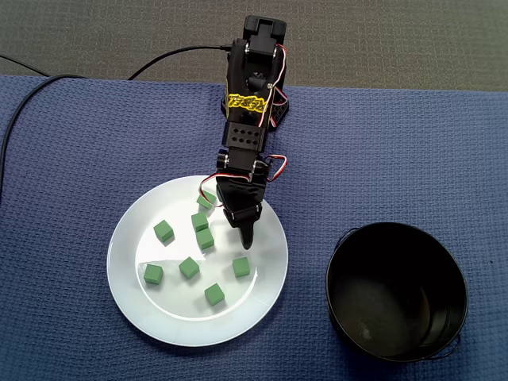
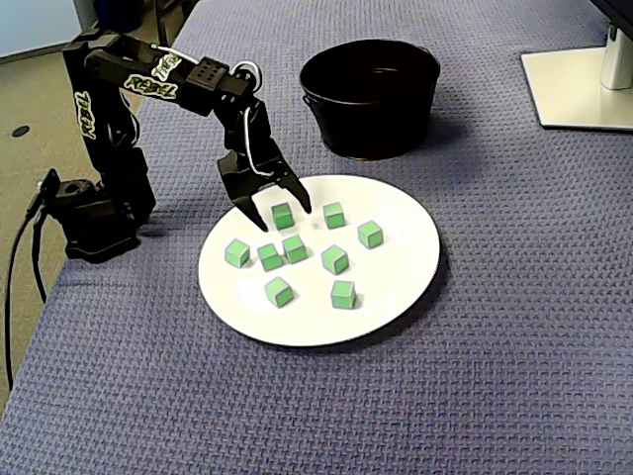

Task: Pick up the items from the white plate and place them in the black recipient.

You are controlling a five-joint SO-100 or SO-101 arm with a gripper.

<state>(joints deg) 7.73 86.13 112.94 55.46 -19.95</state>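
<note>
Progress appears nil: the pot [image 1: 353,262] right of the plate [image 1: 182,317] in a fixed view looks empty, nine cubes [image 2: 335,259] lie on the plate, and the gripper [image 2: 284,219], jaws spread, straddles one far cube [image 2: 283,211] unpinched.

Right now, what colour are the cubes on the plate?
Green; the cubes show best in a fixed view.

In a fixed view the plate [image 1: 127,254] sits on the bench [image 1: 397,143] left of the recipient [image 1: 397,309], apart from it, with the arm [image 1: 246,135] behind the plate. Cubes [image 1: 189,267] lie scattered on the plate, and in a fixed view one cube [image 2: 284,211] sits right between the end effector [image 2: 282,218] fingers.
</note>
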